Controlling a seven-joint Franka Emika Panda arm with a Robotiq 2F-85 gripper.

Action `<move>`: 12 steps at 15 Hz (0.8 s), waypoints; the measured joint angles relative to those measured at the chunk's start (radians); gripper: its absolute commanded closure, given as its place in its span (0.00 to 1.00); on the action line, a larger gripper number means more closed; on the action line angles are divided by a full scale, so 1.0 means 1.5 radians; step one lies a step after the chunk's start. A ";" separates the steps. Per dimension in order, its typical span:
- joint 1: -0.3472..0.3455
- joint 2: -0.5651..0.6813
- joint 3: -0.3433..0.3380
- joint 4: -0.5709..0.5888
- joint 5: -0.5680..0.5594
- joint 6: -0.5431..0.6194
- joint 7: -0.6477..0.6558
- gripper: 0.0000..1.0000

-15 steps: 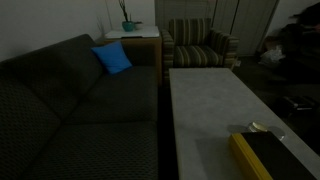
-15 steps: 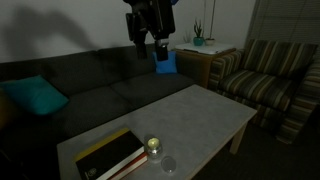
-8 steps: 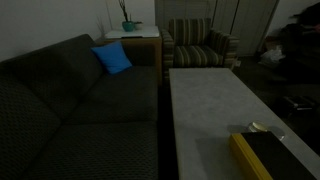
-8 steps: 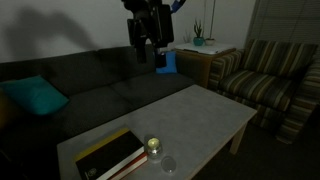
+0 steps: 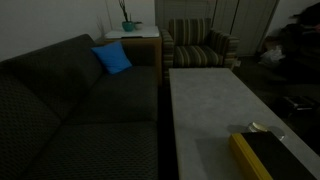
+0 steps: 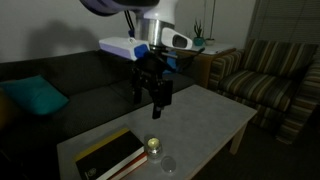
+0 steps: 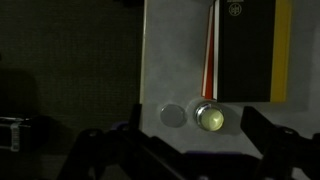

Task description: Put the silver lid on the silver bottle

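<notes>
- Your gripper point(image 6: 151, 104) hangs above the coffee table point(image 6: 205, 110). Its jaws are spread to full width and nothing is between them.
- In the wrist view, the two fingers point(image 7: 105, 150) enter from the lower edge at 7 and 5 o'clock. They touch no object.
- Locate the silver bottle point(image 7: 210, 117) standing upright on the table, seen from above in the wrist view.
- The silver lid point(image 7: 173, 115) lies flat on the table at 9 o'clock of the bottle, just beside it and not on it.
- A black and yellow book point(image 7: 245, 50) lies at 12 o'clock of the bottle, very near it.
- In an exterior view, the bottle stands at 6 o'clock of your gripper, apart from it.
- A dark sofa point(image 6: 95, 85) stands behind the table.
</notes>
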 measured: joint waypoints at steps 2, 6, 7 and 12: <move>-0.004 0.051 0.001 0.029 0.013 0.000 -0.021 0.00; -0.005 0.066 0.002 0.047 0.013 -0.002 -0.023 0.00; -0.002 0.066 0.000 0.047 0.002 0.000 -0.024 0.00; 0.004 0.107 0.020 0.048 -0.042 0.054 -0.137 0.00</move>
